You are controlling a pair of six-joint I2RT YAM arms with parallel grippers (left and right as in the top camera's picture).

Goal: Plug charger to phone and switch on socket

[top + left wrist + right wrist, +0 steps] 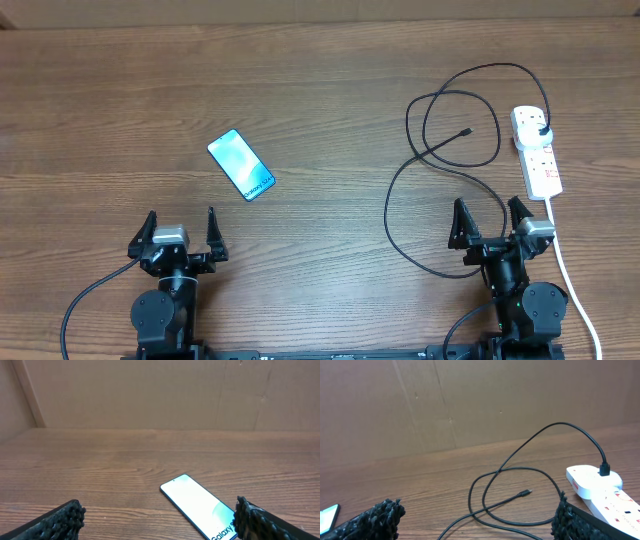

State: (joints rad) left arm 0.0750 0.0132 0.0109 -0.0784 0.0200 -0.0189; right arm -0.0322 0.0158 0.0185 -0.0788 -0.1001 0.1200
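Note:
The phone lies flat on the table left of centre, light blue screen up; it also shows in the left wrist view, ahead and to the right. The charger cable lies in loose black loops at the right, its connector tip free on the wood, also seen in the right wrist view. Its black plug head sits in a white adapter on the white socket strip, shown too in the right wrist view. My left gripper is open and empty below the phone. My right gripper is open and empty below the cable loops.
The strip's thick white cord runs down past the right arm to the table's front edge. A cardboard wall stands behind the wooden table.

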